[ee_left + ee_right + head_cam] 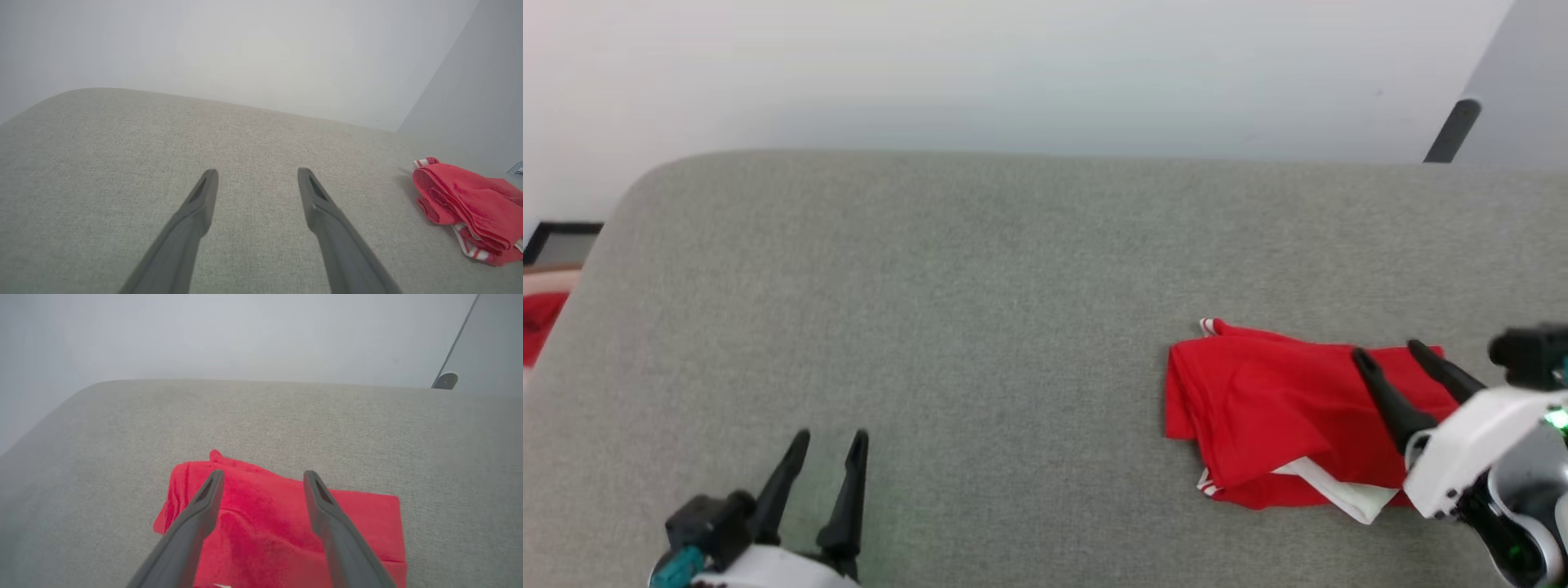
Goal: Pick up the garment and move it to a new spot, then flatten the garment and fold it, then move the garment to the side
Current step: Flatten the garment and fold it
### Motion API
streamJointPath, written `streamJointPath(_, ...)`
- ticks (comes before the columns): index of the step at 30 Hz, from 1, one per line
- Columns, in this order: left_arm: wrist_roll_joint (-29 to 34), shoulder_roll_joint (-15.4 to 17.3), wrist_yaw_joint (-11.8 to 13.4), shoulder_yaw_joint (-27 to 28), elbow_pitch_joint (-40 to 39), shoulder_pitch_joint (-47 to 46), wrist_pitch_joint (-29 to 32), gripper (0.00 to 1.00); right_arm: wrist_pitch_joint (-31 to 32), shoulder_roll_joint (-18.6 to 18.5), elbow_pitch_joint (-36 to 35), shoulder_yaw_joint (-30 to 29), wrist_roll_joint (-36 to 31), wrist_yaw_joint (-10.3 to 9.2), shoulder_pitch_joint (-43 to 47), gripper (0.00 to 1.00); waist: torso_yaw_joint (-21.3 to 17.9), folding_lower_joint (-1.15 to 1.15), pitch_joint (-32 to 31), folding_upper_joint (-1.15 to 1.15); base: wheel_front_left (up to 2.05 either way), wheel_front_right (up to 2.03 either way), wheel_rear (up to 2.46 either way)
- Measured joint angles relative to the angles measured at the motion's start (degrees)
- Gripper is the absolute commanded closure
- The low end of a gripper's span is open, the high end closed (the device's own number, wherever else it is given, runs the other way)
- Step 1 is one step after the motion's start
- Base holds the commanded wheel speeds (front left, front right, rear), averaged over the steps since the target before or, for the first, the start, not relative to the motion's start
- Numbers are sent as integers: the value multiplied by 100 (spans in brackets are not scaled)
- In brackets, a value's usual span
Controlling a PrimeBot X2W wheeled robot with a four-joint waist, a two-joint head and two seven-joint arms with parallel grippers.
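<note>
The garment point(1274, 416) lies folded into a compact red bundle at the right of the grey surface point(980, 278), with white trim peeking out at its near edge. My right gripper point(1388, 351) hovers over the bundle's right part, open, with nothing between its fingers. The right wrist view has the red garment point(265, 522) under and between the spread fingers of that gripper point(263, 473). My left gripper point(835, 437) stands open at the lower left over bare fabric, far from the garment. The left wrist view shows that gripper point(257, 171) open, and the garment point(470, 208) at its far right.
A red cloth scrap point(538, 322) lies beyond the grey surface's left edge, below a dark-framed object point(560, 241). A dark rod point(1452, 131) leans at the back right against the pale wall. Bare grey surface stretches between the two grippers.
</note>
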Motion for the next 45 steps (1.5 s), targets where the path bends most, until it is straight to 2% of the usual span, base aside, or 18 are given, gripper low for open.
streamJointPath(8,26,-36,0,120,249,247,0,0,-1348,-63,399,-32,70,0,409,0,-178,0,-290,0,0,0,0)
streamJointPath(16,68,-104,0,381,308,479,0,0,-2283,162,568,-133,-49,0,794,0,-255,0,-517,0,0,0,0)
streamJointPath(27,267,-116,0,525,68,758,0,0,-2793,238,532,-219,-455,0,1160,0,-196,0,-628,0,0,0,0)
streamJointPath(35,272,-46,0,605,-410,1035,0,0,-3011,236,145,-297,-712,0,1685,0,-82,0,-598,0,0,0,0)
streamJointPath(45,416,-129,0,928,-980,1606,0,0,-3040,510,-414,-767,-976,0,2214,0,-76,0,-549,0,0,0,0)
